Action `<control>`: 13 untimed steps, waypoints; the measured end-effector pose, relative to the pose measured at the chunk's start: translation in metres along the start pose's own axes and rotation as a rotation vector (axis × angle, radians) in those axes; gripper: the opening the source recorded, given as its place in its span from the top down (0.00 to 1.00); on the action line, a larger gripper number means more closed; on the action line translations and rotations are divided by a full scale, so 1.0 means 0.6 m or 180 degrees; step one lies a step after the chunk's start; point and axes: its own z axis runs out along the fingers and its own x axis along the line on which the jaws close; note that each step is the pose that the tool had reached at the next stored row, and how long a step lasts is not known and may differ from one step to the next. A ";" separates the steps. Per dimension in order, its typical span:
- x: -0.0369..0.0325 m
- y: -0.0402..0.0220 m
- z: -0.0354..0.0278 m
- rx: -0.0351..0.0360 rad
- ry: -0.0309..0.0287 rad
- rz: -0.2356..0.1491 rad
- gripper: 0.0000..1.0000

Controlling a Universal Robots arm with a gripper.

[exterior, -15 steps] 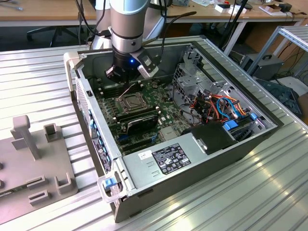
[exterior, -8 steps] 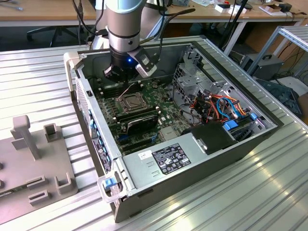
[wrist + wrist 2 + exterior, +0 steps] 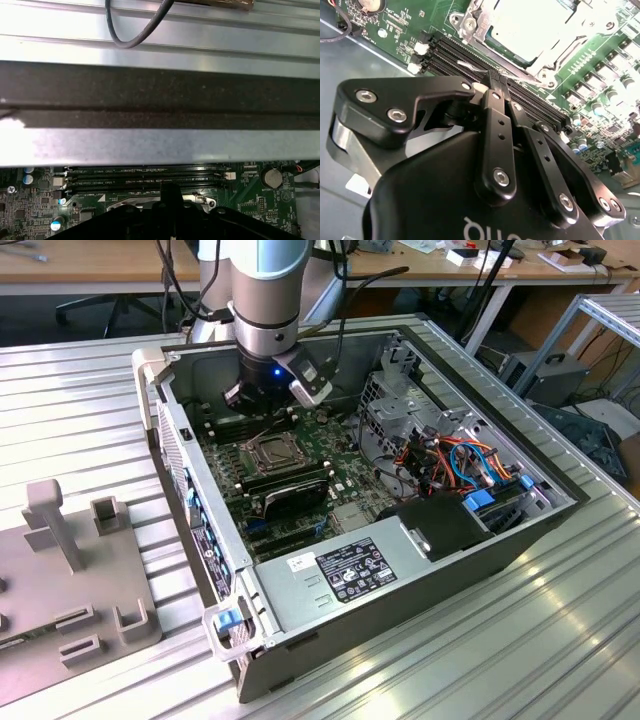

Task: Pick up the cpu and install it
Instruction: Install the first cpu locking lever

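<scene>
Flat square silver-grey cpu is sitting in the dark square socket with its hinged metal frame on the green motherboard, frame bars crossing over its edges in the second wrist view; whether the frame is latched I cannot tell. Black two-finger gripper is just beside the socket, over the row of long black memory slots, fingertips pressed together with nothing between them, so pinched closed and empty. The cpu lies just past the fingertips, apart from them, not touching. In the first wrist view the gripper tip sits at the socket's edge with the memory slots just beyond and the dark wall of the open grey desktop computer case behind. In the exterior view the silver-grey robot arm comes straight down into the computer case, wrist vertical, gripper pointing down near the case's far wall, blue light lit on the wrist. Black graphics card lies on the near side of the socket, well clear of the gripper
</scene>
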 end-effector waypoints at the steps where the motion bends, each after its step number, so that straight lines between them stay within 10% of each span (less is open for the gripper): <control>1: 0.000 0.000 0.000 0.0001 0.0000 0.0000 0.89; 13: -0.005 -0.001 0.011 0.0000 0.0000 0.0000 0.89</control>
